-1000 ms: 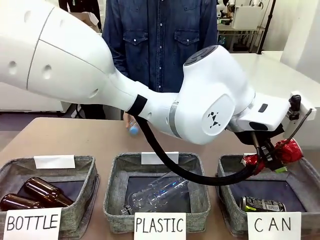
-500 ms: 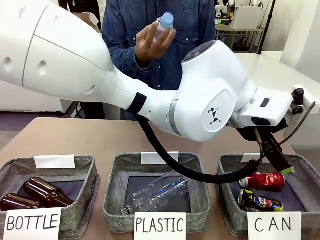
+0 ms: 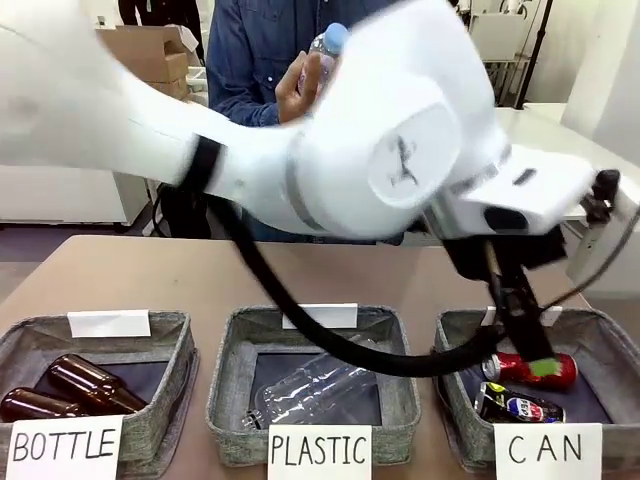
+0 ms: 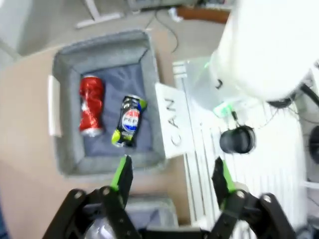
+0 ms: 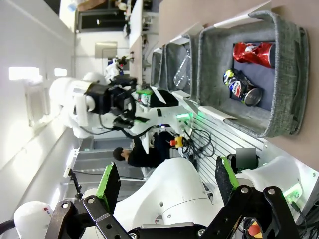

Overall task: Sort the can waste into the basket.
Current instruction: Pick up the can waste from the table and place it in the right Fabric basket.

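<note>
Red can [image 3: 532, 367] and black can [image 3: 517, 406] lie side by side in CAN basket [image 3: 610, 345], lower right of front frame. Left gripper [image 4: 172, 175] above basket, fingers wide, empty. Right gripper [image 5: 164, 181] wide, empty. Sorting appears complete; next: retract left arm clear of basket

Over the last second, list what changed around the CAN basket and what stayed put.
The left gripper let go of the red can: it was held above the CAN basket and now lies inside it, behind the black can. The gripper is now open and lifting away. The person's hand has raised a clear bottle. The BOTTLE and PLASTIC baskets' contents did not move.
</note>
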Motion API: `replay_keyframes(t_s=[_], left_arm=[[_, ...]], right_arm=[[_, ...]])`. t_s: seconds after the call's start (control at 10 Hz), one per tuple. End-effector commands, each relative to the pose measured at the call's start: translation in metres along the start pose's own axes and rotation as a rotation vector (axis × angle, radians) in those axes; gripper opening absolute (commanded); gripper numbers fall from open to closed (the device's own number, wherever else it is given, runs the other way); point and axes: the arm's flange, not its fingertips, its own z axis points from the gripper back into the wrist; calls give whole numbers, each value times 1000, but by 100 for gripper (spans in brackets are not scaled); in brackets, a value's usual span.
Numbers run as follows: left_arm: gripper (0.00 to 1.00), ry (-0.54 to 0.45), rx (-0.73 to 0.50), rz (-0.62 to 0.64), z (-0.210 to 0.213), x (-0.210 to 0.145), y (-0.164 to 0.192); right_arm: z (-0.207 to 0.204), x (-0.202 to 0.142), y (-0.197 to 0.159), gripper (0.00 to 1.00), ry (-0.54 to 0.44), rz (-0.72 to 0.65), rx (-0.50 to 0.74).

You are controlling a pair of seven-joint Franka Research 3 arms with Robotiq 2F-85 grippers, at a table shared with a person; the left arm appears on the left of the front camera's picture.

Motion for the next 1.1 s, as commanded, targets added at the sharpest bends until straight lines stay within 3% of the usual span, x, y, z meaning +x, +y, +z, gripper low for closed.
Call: replay_keyframes(t_s=[0.0, 0.2, 0.4, 0.6, 0.7, 0.8, 0.9, 1.0], left_arm=[[83, 36, 120, 59, 116, -84, -24], [83, 37, 191, 246, 182, -139, -24], [83, 52, 207, 546, 255, -217, -17], [83, -128, 215, 826, 321, -302, -20], [83, -268, 203, 946, 344, -341, -24], [83, -387, 159, 1096, 361, -380, -29], [83, -455, 168, 1323, 364, -412, -26], [83, -533, 126, 1434, 361, -441, -21]], right_arm=[[11, 0, 15, 100, -39, 24, -23], [-17, 3, 51, 100, -31, 123, -21], [-84, 18, 93, 100, 10, 216, -68], [-145, 33, 129, 100, 56, 288, -44], [-175, 43, 140, 100, 67, 270, -64], [-209, 54, 149, 100, 64, 243, -79], [-235, 60, 160, 100, 42, 195, -63], [-256, 65, 171, 100, 5, 144, -27]])
